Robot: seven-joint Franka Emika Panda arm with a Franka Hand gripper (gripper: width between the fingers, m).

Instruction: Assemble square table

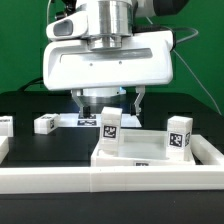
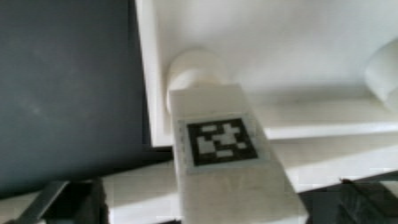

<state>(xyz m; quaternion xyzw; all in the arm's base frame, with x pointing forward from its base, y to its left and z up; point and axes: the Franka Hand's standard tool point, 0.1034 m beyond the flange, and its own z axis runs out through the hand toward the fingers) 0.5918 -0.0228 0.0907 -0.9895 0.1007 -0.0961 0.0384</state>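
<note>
Rail (image 1: 60,180) runs across the front, and the tabletop (image 1: 150,158) lies just behind it, its near edge along it; whether they touch I cannot tell. One leg (image 1: 110,125) stands upright at the tabletop's corner on the exterior view's left. A second leg (image 1: 180,136) stands towards the right, with open slab between them. Above the first leg hangs the gripper (image 1: 109,103), jaws spread wide, holding nothing. In the wrist view its fingers (image 2: 45,200) flank that leg (image 2: 222,150) with a gap on each side. Beyond the slab's left edge, black table (image 1: 30,142) shows up to a third leg (image 1: 45,123), well apart.
</note>
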